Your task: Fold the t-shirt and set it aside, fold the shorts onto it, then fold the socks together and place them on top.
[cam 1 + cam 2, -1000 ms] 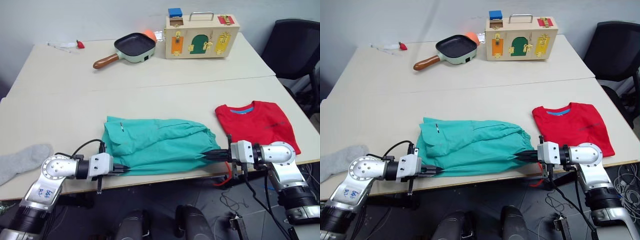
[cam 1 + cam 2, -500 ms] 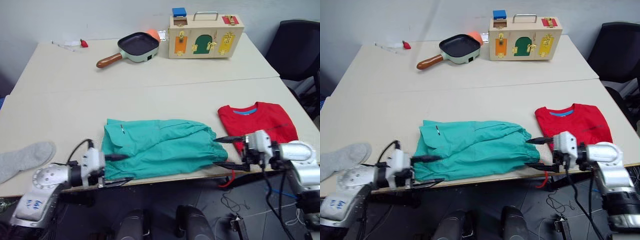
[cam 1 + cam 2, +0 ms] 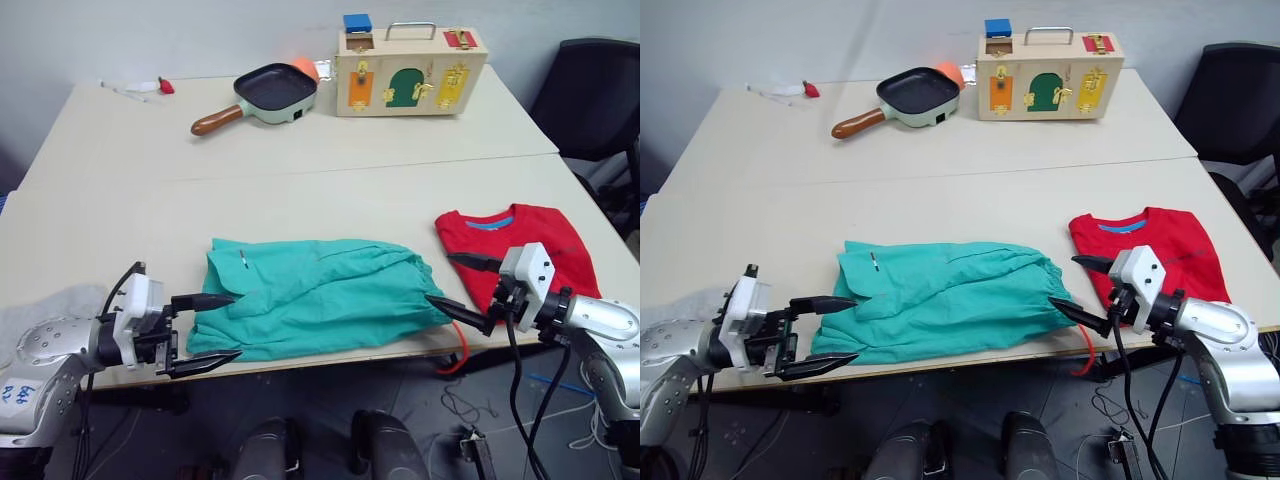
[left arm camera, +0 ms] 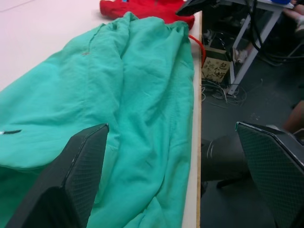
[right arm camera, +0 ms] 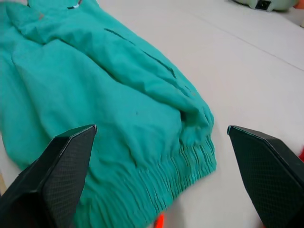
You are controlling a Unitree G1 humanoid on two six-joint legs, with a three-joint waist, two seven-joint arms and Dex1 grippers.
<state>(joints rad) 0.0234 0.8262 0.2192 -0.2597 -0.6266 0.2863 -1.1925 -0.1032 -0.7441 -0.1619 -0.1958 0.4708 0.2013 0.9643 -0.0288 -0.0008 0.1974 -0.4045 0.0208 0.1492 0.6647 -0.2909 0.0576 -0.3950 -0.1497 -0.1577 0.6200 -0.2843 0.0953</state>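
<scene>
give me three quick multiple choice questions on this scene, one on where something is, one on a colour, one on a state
1. Where does the t-shirt lie relative to the shorts?
A. on the robot's right
B. on the robot's left
C. underneath them

2. What colour is the frying pan's handle?
A. blue
B. brown
C. white

3. How are the two grippers?
A. both shut on the shorts
B. one open, one shut
C. both open

Answers: 1 A, the red shirt lies near the right gripper. 2 B, the handle looks like brown wood. 3 C, the left gripper and the right each have fingers spread apart, holding no cloth.
</scene>
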